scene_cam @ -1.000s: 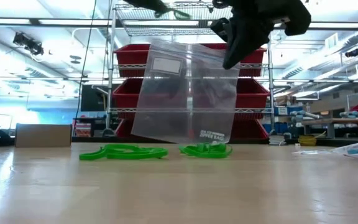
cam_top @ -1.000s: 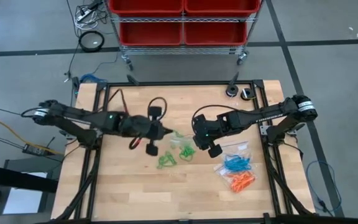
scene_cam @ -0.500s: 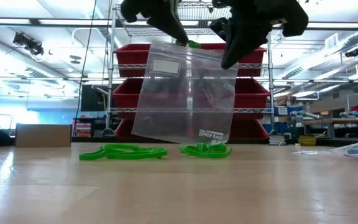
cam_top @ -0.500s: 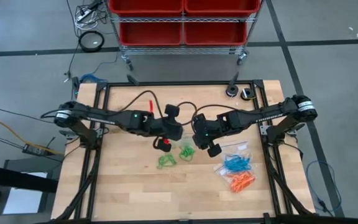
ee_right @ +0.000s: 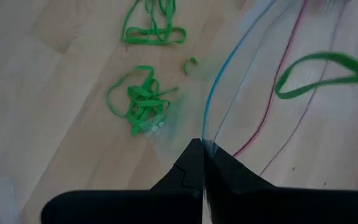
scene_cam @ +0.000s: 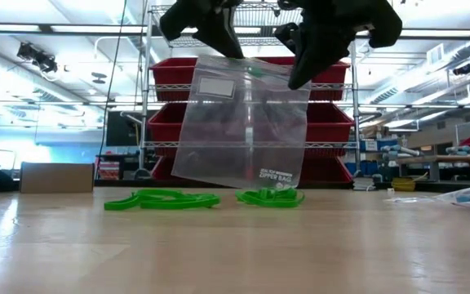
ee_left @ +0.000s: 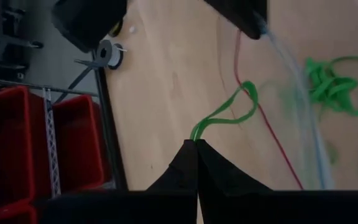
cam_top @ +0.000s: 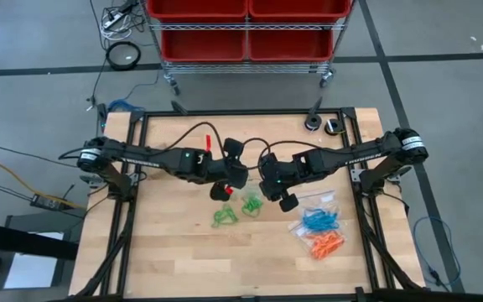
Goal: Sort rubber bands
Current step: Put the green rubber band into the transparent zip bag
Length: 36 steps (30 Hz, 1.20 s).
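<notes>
A clear zipper bag [scene_cam: 243, 122] hangs from my shut right gripper [ee_right: 202, 147] over the table's middle [cam_top: 264, 190], its mouth gaping upward. My left gripper [ee_left: 196, 143], also shut, holds one green rubber band [ee_left: 229, 112] just above that mouth [scene_cam: 255, 72]; the right wrist view shows the loop [ee_right: 316, 73] over the opening. More green rubber bands lie loose on the wood below: a flat bunch [scene_cam: 163, 198] and a tangled clump [scene_cam: 271, 196], seen from above as the bunch [cam_top: 223, 216] and the clump [cam_top: 250, 203]. My left gripper pinches one end of the green band's loop [ee_left: 196, 135] between its two fingertips, slanting down from the table's left. The rest of the loop sticks out past the fingers, lifted clear, over the bag's mouth. My right gripper pinches the bag's top rim at the blue zip strip [ee_right: 206, 138] between its two fingers, slanting down from the right. The red strip [ee_right: 272, 93] of the other lip stands apart from it. The bag hangs upright below the fingers.
Near the right edge lie clear bags with blue bands [cam_top: 317, 220] and orange bands [cam_top: 325, 243]. A black metal frame [cam_top: 141, 117] borders the table. A wire rack with red bins [cam_top: 246, 33] stands beyond the far edge. Bare wood lies toward the near edge.
My left gripper has swung toward the table's right and slightly down with the green band, rolling and tipping as it went, and now stands beside my right gripper over the bag's mouth. The bag and my right gripper have kept still.
</notes>
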Each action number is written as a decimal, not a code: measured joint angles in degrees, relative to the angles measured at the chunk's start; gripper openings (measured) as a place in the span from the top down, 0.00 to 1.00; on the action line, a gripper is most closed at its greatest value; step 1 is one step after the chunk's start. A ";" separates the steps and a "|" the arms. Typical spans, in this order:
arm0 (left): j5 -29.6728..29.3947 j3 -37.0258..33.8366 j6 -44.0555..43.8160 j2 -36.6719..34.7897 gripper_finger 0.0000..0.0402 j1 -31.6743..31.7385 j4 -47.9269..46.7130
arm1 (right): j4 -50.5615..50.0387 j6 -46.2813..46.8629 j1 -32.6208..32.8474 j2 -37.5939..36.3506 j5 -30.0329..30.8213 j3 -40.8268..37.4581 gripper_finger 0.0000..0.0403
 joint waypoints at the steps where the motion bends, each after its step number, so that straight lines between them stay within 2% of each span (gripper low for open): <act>1: -0.12 0.00 0.35 0.00 1.00 0.04 0.02 | 0.37 0.00 0.02 0.00 0.00 0.00 1.00; 7: 0.66 0.00 0.84 0.00 1.00 0.01 -0.03 | 0.68 0.02 0.02 0.00 -0.09 0.00 1.00; 15: 9.49 0.00 2.17 0.26 0.97 -0.90 -3.99 | 0.83 0.09 0.02 0.00 -1.14 0.00 1.00; 18: 9.95 0.00 2.14 0.33 0.89 -1.04 -4.73 | 1.01 0.09 0.02 0.00 -1.18 0.00 1.00; 28: 8.97 0.00 -0.99 -1.37 0.53 -1.48 -2.35 | 0.98 0.15 0.02 -0.02 -1.44 0.00 1.00; 32: 8.97 0.00 -2.65 -3.00 0.46 -1.49 -2.96 | 0.74 0.15 0.02 -0.02 -1.53 0.00 1.00; 36: 10.20 0.00 -3.07 -5.22 0.46 -1.50 -3.02 | 0.76 0.15 0.02 -0.02 -1.51 0.00 1.00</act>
